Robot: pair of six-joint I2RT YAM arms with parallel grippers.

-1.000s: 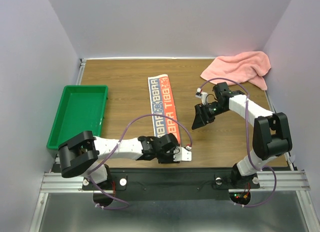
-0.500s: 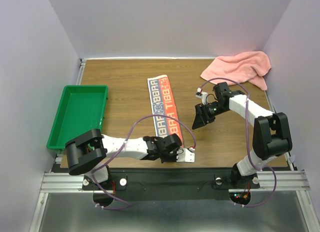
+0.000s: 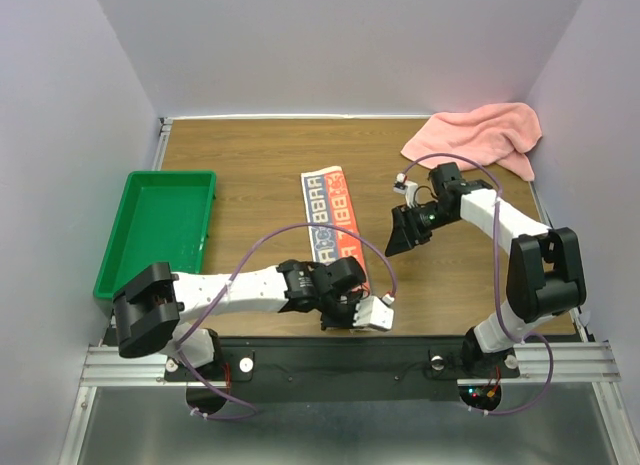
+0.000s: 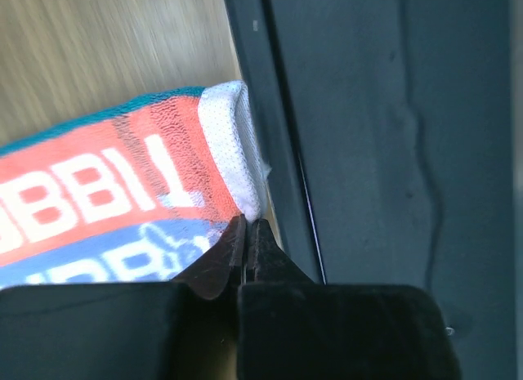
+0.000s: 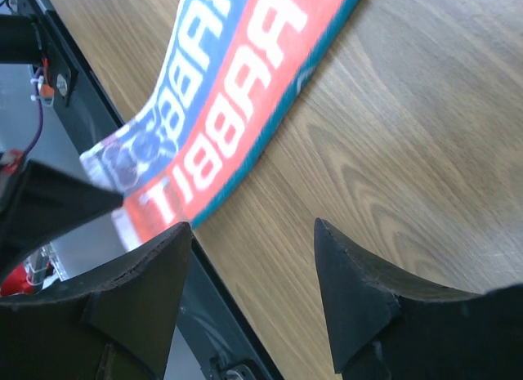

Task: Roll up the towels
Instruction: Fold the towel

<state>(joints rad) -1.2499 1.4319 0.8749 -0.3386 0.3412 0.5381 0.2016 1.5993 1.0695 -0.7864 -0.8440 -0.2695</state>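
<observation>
At the near edge of the surface (image 3: 240,175), left pincer (image 4: 248,233) is pinched tight on the end of the printed towel (image 3: 330,210), which stretches lengthwise away (right pincer (image 3: 400,240) gapes empty alongside); pink towel (image 3: 480,135) sits far right.

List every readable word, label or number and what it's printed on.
"RABBIT": white letters on the red stripe of the printed towel, right wrist view.
"RABB": start of a word on its blue-grey stripe, the rest cut off.
"BBIT": the same red stripe's end, left wrist view.
Top view: towel lettering too small to read.
The pink towel: no text.
</observation>
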